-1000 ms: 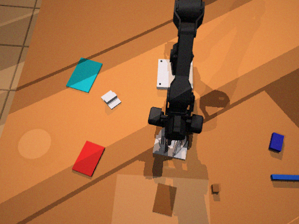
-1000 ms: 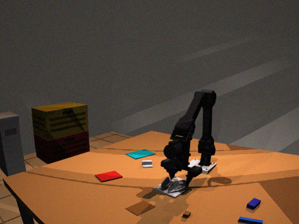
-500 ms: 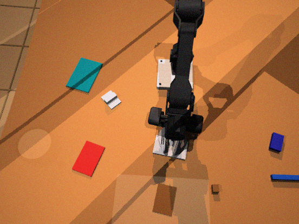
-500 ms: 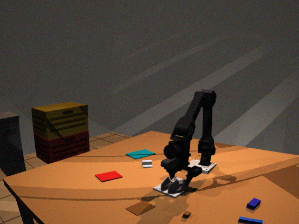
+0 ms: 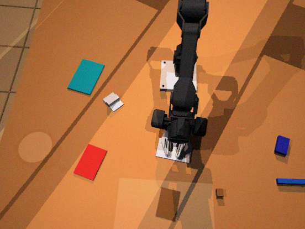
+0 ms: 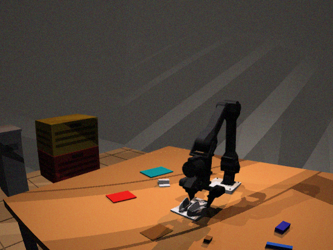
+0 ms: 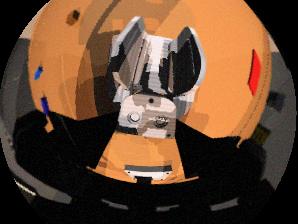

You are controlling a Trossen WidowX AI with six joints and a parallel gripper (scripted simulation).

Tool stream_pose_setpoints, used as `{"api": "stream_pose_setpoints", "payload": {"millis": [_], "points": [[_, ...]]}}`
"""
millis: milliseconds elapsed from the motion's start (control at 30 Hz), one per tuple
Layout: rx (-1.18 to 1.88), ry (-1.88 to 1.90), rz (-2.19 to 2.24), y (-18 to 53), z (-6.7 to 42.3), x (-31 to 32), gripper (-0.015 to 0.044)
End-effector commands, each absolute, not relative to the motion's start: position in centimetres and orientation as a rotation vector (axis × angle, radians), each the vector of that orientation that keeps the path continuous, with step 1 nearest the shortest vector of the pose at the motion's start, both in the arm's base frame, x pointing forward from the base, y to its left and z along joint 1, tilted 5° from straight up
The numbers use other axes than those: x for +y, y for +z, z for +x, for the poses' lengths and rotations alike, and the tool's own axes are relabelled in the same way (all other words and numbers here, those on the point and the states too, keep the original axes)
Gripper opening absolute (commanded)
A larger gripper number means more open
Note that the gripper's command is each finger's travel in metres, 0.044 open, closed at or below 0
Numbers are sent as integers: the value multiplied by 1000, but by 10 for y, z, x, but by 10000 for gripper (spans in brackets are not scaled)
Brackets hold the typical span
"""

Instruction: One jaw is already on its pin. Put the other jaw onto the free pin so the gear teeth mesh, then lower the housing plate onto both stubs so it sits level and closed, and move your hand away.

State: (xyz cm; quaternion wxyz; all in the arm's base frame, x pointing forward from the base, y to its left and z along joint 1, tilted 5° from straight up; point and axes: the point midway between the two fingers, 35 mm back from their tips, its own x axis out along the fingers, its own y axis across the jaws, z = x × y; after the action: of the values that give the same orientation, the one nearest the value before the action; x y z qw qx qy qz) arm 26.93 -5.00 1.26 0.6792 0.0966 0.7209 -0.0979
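My gripper (image 6: 199, 203) (image 7: 147, 117) is shut on the pale housing plate (image 7: 148, 106), low over the rear of the white base (image 5: 160, 155) (image 6: 178, 211). Two round stub ends show in the housing plate in the wrist view, and the plate looks roughly level. Whether it is fully down cannot be told. Two grey-white jaws, one (image 7: 131, 57) on the left and one (image 7: 199, 62) on the right in the wrist view, stand side by side, pointing away from my hand with a gap between them. Their gear teeth and pins are hidden. In the top view my arm hides the plate and fingertips.
A red sheet (image 5: 90, 162) (image 6: 121, 196), teal sheet (image 5: 86, 77) and stepped white block (image 5: 113, 102) lie left. A brown sheet (image 5: 168, 204) and brown cube (image 5: 219, 192) are in front. A blue block (image 5: 282, 145) and blue bar (image 5: 291, 181) lie right.
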Motion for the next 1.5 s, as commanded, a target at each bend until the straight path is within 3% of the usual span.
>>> {"api": "stream_pose_setpoints", "payload": {"millis": [0, 33, 167, 633, 900, 1067, 1300, 1467], "points": [[1619, -220, 219, 12, 269, -50, 351], [1619, -220, 219, 12, 269, -50, 351], [1619, -220, 217, 13, 269, -50, 440], [1619, -220, 217, 14, 270, -50, 440], [1619, -220, 219, 86, 273, -50, 440], [1614, -220, 217, 83, 272, -51, 440], [1623, -220, 219, 137, 217, -40, 440], [1624, -220, 219, 142, 210, -39, 440]]}}
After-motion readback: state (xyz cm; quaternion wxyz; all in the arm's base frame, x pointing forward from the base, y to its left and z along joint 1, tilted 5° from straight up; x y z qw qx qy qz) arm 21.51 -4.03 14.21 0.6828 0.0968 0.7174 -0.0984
